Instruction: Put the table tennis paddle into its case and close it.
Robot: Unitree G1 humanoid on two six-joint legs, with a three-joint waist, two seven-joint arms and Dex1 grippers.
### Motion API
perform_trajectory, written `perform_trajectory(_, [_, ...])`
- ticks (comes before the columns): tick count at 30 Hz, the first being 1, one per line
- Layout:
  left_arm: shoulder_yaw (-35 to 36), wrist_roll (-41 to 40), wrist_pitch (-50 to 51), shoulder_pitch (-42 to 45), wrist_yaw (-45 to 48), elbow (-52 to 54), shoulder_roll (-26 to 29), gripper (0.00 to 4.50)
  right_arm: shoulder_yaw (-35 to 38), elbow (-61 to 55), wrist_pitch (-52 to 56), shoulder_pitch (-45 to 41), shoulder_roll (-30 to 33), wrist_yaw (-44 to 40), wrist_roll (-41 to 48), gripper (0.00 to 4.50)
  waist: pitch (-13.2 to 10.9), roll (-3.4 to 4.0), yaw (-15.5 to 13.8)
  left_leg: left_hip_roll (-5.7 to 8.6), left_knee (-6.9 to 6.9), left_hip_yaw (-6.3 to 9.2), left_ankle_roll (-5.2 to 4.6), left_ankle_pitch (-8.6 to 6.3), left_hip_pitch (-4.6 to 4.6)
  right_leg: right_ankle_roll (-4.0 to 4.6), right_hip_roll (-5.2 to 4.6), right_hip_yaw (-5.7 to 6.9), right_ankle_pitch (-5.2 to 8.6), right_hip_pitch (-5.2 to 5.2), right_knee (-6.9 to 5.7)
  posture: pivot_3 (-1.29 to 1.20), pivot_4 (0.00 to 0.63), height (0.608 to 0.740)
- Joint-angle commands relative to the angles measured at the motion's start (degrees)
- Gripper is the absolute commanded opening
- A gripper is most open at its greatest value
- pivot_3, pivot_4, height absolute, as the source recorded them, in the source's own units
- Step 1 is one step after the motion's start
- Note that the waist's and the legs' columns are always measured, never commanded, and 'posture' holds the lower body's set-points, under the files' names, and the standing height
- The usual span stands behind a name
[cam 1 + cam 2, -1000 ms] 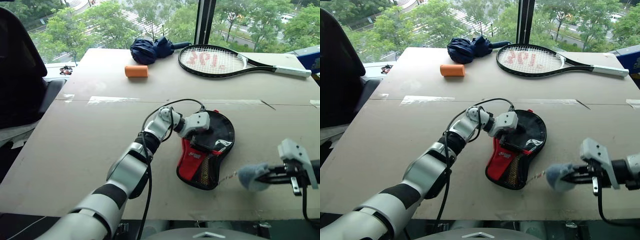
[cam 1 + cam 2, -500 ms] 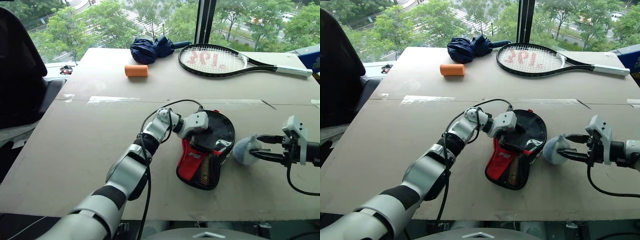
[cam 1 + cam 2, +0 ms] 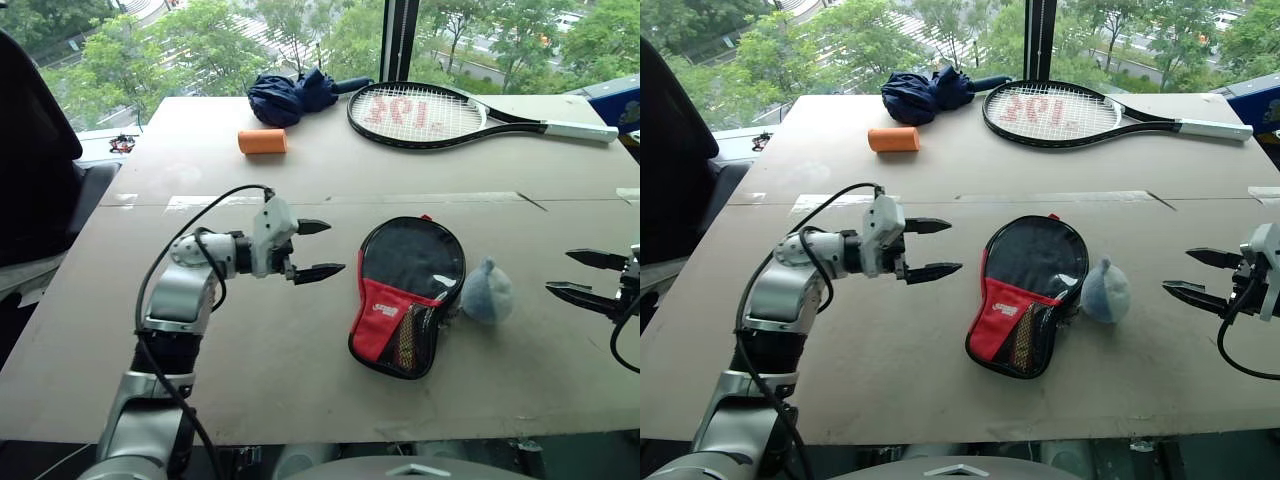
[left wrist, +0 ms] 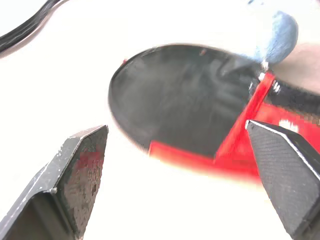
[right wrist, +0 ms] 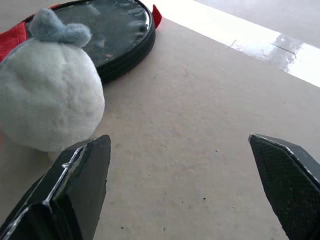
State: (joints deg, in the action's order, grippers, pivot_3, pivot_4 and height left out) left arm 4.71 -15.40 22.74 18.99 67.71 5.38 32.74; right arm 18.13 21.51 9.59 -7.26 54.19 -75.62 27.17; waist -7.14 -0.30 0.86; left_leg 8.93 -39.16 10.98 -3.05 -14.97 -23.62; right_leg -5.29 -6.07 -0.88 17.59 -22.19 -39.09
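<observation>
— Left eye view first: where do we stand with our hands?

— Our left hand (image 3: 318,248) hangs above the desk (image 3: 250,340) with its two black fingers spread wide and nothing between them. It points toward the case (image 3: 408,293), which lies just off its fingertips, apart from them. Our right hand (image 3: 585,276) is over the desk's right edge, fingers likewise parted and empty, aimed back at the plush charm (image 3: 487,292).

— And the case itself?

— It lies flat near the middle of the desk, round black end toward the window, red panel and mesh pocket toward us. We see it closed around its outline; the table tennis paddle is not visible, so we cannot tell from outside whether it sits inside. In the left wrist view the black round face and red panel lie between our fingers (image 4: 75,175), and neither finger touches it.

— The charm?

— The grey-blue ball rests on the desk against the case's right side. In the right wrist view it sits just beside one of our fingers (image 5: 80,185), not gripped.

— Anything farther out?

— At the far edge we see a dark blue folded umbrella (image 3: 290,97), an orange cylinder (image 3: 262,141) just in front of it, and a large strung tennis racket (image 3: 440,113) lying to the right, its white handle pointing right.
</observation>
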Motion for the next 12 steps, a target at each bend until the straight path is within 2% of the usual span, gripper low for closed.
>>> perform_trajectory(1, [8.0,-4.3,3.7,-9.1,-4.3,8.6,2.9,4.50,0.0,5.8,-6.8,-3.4,-1.8,-3.5,-0.7,4.44,0.0,0.07,0.0,0.00,0.01,-0.02,0.00,0.00,0.02,0.00,0.00,-0.02,0.00,0.00,0.00,0.00,0.150,0.726])
perform_trajectory(7, [13.9,-5.5,2.2,-23.1,-9.1,15.0,4.1,4.50,-3.0,13.7,-11.4,-7.7,-3.5,-8.8,-2.7,4.44,-0.3,0.48,-0.7,0.00,0.06,-0.06,0.00,0.00,0.02,0.01,-0.01,-0.04,0.00,0.01,0.05,0.00,0.150,0.726])
perform_trajectory(12, [13.5,-5.5,-0.5,-25.9,-10.2,14.8,4.8,4.50,-4.1,17.2,-13.5,-9.6,-3.8,-10.8,-3.9,4.44,-0.3,0.58,-0.9,-0.01,0.15,-0.08,0.00,-0.01,0.06,0.03,0.00,-0.05,0.00,0.00,0.08,0.00,0.150,0.726])
